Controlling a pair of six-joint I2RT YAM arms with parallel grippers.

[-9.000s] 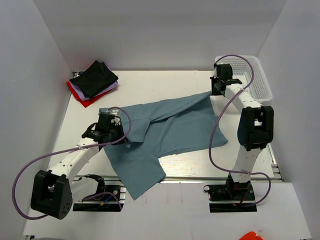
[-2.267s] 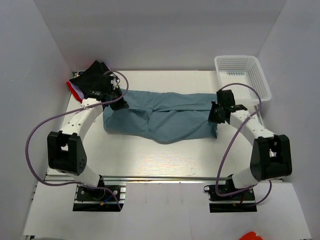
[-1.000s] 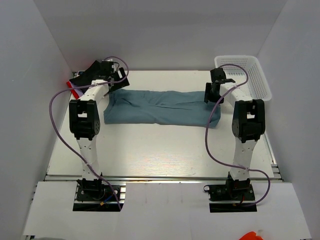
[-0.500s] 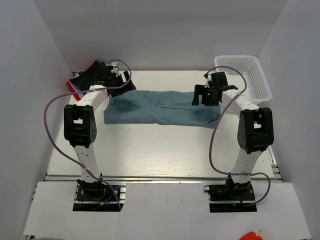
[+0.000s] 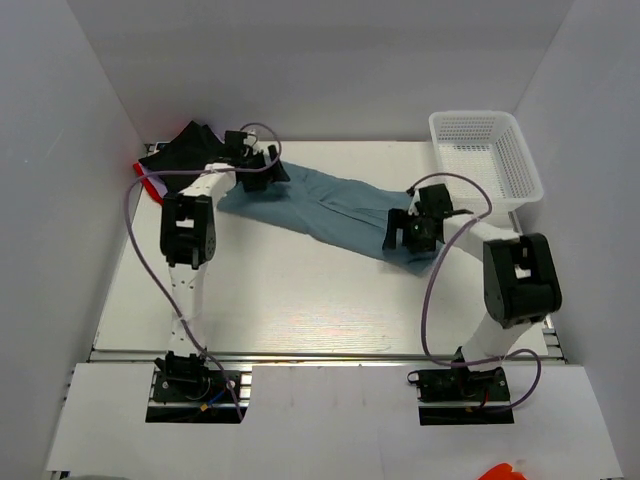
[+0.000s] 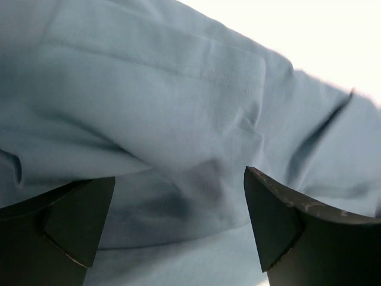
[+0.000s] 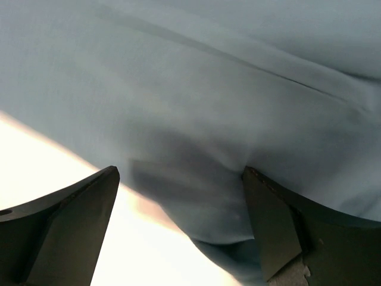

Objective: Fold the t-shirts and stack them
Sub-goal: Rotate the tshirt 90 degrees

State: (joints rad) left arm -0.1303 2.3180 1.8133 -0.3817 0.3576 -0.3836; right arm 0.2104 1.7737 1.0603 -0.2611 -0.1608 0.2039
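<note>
The dusty blue t-shirt [image 5: 330,215], folded into a long band, lies slantwise across the table from far left to nearer right. My left gripper [image 5: 262,172] hovers over its left end with its jaws wide open. In the left wrist view, blue cloth [image 6: 178,119] fills the space below the left gripper [image 6: 178,196]. My right gripper [image 5: 408,230] is open over the band's right end. In the right wrist view, the cloth's edge [image 7: 226,196] runs between the spread fingers of the right gripper [image 7: 181,179]. A folded black t-shirt [image 5: 185,150] rests on a red one [image 5: 150,181] at the far left corner.
A white mesh basket [image 5: 520,165] stands at the far right corner, close behind the right arm. White walls enclose the table on three sides. Purple cables loop off both arms.
The right gripper has opened and moved nearer, to the left. The left gripper has shifted right. The blue band, lying straight across before, now slants.
</note>
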